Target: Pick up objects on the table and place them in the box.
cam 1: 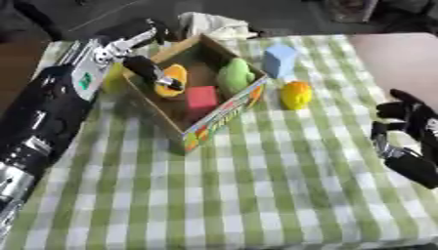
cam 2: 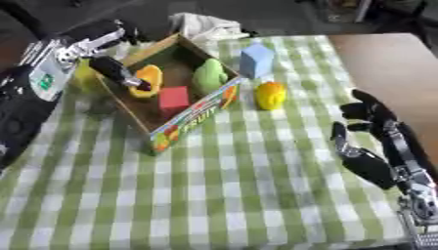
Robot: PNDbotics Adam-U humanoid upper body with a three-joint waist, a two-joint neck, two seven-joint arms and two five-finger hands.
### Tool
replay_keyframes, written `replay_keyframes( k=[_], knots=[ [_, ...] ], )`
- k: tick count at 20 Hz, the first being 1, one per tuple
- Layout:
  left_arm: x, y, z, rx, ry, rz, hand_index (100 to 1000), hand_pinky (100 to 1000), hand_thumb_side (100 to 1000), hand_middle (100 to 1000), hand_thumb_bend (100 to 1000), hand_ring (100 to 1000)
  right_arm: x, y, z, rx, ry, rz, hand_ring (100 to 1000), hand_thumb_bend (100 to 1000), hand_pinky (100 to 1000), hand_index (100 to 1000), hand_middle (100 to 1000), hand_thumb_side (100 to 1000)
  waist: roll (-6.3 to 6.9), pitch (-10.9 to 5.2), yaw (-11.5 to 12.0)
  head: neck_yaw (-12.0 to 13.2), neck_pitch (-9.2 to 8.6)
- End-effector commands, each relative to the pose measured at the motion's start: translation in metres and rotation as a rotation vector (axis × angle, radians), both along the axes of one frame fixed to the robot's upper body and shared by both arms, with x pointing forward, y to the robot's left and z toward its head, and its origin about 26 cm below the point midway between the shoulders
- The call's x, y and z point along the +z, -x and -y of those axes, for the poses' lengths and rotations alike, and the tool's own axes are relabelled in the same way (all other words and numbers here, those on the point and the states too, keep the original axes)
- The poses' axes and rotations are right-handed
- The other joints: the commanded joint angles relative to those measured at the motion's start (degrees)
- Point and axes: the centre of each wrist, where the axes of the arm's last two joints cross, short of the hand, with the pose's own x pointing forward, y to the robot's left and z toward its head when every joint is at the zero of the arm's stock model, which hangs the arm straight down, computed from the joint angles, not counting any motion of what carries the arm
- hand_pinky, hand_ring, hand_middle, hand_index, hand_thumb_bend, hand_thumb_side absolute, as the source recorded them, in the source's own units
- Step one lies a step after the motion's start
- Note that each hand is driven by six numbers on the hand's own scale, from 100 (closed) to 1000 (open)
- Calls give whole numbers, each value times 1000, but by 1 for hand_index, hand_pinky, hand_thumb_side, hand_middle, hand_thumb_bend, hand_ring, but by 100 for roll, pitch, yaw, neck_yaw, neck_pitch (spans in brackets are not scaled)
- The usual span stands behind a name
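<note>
A cardboard box [cam 1: 224, 110] stands askew on the checked cloth at upper left. Inside lie an orange-yellow object [cam 1: 175, 76], a red cube [cam 1: 202, 96] and a green object [cam 1: 234, 74]. My left hand [cam 1: 152, 71] reaches over the box's left side, its fingers open above the orange-yellow object inside the box. A light blue block [cam 1: 279, 60] stands just right of the box. A yellow-orange fruit-like object [cam 1: 296, 94] lies in front of it on the cloth. My right hand [cam 2: 368, 141] rests at the right edge with relaxed fingers, holding nothing.
A white crumpled cloth [cam 1: 214, 24] lies behind the box. A yellow thing [cam 1: 114, 78] shows left of the box, partly behind my left arm. The green checked cloth [cam 1: 256, 185] covers the table; bare brown table [cam 1: 398, 58] shows at far right.
</note>
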Motion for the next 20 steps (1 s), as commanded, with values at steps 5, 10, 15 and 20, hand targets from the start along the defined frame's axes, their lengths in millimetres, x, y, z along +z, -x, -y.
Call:
replay_keyframes(
  k=[5,10,15,20],
  knots=[
    [41,12,-66,287,95,117,823,782,480,721,788,727,4,0,5,-10,3,11,794,138,724,959,748,267,20,-74,51,-17,27],
    [0,9,-99,541,189,12,847,790,468,744,798,746,3,-1,4,-8,-1,9,794,131,724,959,748,269,18,-64,35,-38,27],
    [-20,9,-111,611,197,-75,848,791,459,747,799,747,3,-1,4,-10,-4,8,794,129,724,959,748,269,4,-57,24,-33,27],
    [-31,9,-111,609,192,-137,849,792,454,753,805,748,3,-1,4,-7,-5,7,794,125,724,959,749,271,-17,-49,16,-22,27]
  ],
)
